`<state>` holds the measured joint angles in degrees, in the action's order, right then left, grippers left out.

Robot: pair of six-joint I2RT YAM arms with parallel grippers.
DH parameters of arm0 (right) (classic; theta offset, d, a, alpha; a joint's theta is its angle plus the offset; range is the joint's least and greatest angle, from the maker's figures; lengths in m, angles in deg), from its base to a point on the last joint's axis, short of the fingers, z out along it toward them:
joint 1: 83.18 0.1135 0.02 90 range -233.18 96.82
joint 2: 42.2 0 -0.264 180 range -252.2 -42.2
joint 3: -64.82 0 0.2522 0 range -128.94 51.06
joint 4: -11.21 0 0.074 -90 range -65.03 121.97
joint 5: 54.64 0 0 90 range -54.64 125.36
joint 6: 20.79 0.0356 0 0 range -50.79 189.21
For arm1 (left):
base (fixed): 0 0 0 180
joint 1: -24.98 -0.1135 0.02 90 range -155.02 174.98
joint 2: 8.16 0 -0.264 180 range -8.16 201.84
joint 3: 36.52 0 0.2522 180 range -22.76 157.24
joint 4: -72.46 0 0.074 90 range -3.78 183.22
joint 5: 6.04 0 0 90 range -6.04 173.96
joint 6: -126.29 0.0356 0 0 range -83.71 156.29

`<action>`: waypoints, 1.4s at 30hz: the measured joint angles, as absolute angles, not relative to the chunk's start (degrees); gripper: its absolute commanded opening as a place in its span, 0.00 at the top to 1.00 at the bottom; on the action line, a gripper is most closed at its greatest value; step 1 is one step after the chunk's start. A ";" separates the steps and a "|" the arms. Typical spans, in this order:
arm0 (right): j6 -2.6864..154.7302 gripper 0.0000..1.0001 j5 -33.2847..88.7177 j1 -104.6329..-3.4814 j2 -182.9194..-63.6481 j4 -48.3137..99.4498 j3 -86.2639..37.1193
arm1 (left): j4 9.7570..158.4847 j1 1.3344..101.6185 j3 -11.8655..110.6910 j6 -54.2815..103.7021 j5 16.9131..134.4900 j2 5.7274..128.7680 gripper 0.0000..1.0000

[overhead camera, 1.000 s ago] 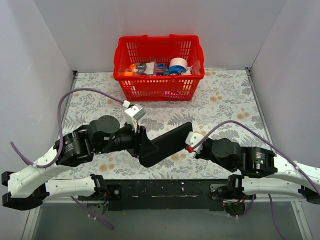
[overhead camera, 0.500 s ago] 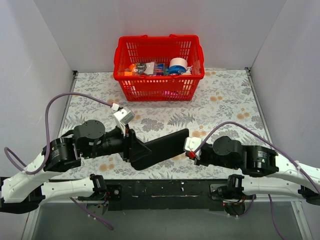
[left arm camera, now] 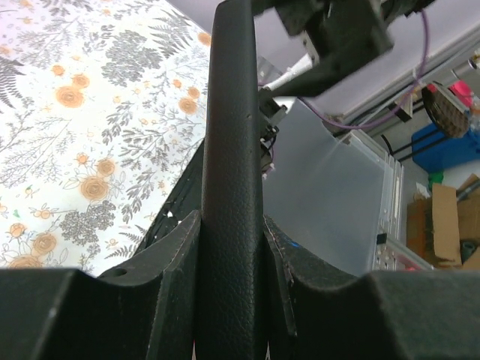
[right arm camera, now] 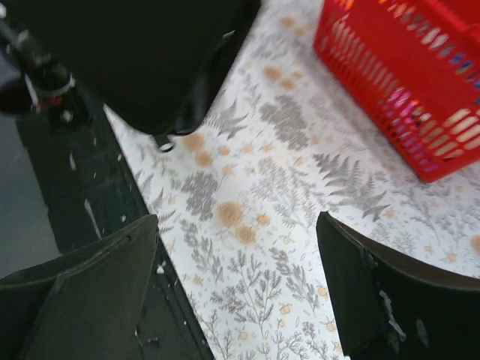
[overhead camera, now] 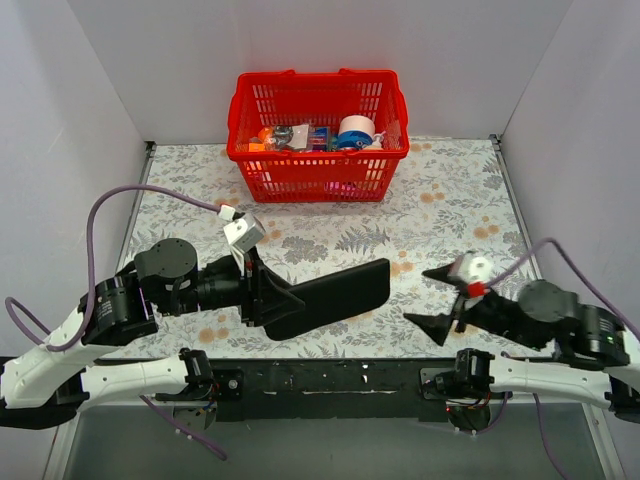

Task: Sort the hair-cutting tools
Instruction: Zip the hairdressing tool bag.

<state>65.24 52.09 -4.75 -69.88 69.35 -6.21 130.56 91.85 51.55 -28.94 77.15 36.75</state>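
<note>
While L gripper [overhead camera: 260, 292] clamps the left end of the flat black pouch [overhead camera: 335, 290], R gripper [overhead camera: 416, 295] stands wide, nothing btwn its fingers. L wrist view: pouch seen edge-on, upright, pinched btwn both L fingers [left arm camera: 150, 300], running away from cam. Top view: pouch stretches right from L gripper across middle of floral table [overhead camera: 450, 200]; can't tell if its far end rests on the surface. R gripper sits right of pouch, apart from it, over near-right part of table, fingers pointing left toward pouch. Red basket [overhead camera: 300, 170] at back centre, mixed items inside incl. a white roll [overhead camera: 356, 126]; rest too small to name. Hair-cutting tools: not made out in any view, can't tell where they lie.
</note>
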 measured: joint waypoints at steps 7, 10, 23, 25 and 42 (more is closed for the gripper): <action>70.53 0.13 59.61 -4.73 -54.15 58.88 -5.34 | 129.05 91.85 51.48 -24.81 66.79 37.01 1.00; 72.87 0.14 56.79 -4.66 -54.58 56.87 -5.34 | 127.04 91.85 50.69 -22.87 60.61 36.72 1.00; 82.18 0.18 32.59 -4.62 -61.73 53.42 -5.65 | 123.89 91.85 49.75 -18.56 47.21 36.75 1.00; 83.14 0.18 30.45 -4.62 -61.86 52.96 -6.30 | 123.92 91.85 49.75 -18.39 46.93 36.81 1.00; 87.60 0.20 21.84 -4.62 -67.37 47.74 -7.15 | 123.89 91.85 49.05 -17.42 48.39 38.69 1.00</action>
<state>87.60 21.84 -4.62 -67.37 47.74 -7.15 123.89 91.85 49.05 -17.42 48.39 38.69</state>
